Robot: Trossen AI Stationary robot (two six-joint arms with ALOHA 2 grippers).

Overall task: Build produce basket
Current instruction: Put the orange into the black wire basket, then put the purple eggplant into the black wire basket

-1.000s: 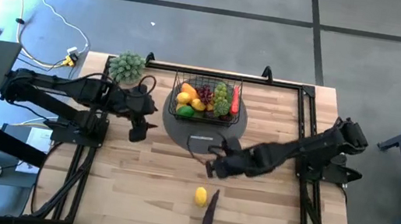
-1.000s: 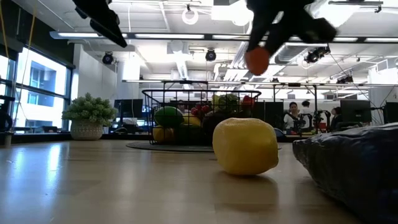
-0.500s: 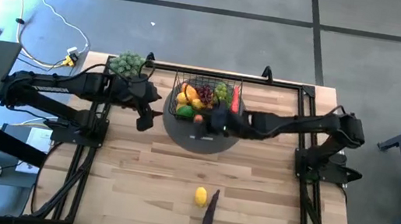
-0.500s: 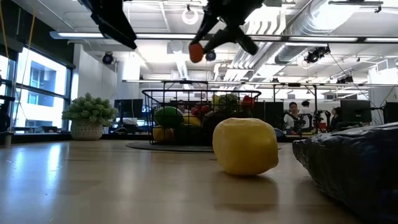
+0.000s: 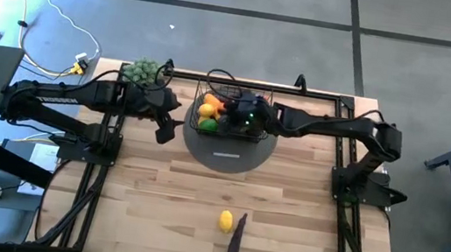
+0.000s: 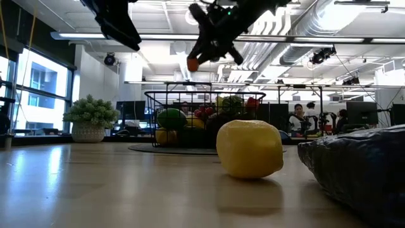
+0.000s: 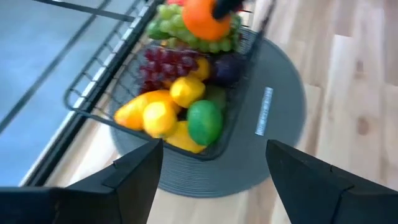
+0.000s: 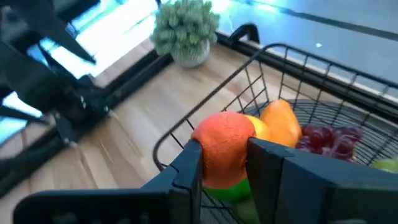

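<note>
Basket (image 5: 232,109), upper centre of the high view, is mostly filled; right gripper (image 8: 225,163) hangs above it clamped on an orange fruit (image 8: 224,146), left gripper (image 7: 211,162) wide apart beside it; lemon (image 5: 226,222) and eggplant (image 5: 235,242) remain lower centre.

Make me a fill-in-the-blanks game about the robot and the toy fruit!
1. The right tool is shut on a round fruit coloured ______.
2. That fruit hangs above the black wire ______.
3. On the bare wood, beside the dark eggplant, lies a yellow ______.
4. The basket stands on a round grey ______.

Missing words: orange; basket; lemon; disc
</note>
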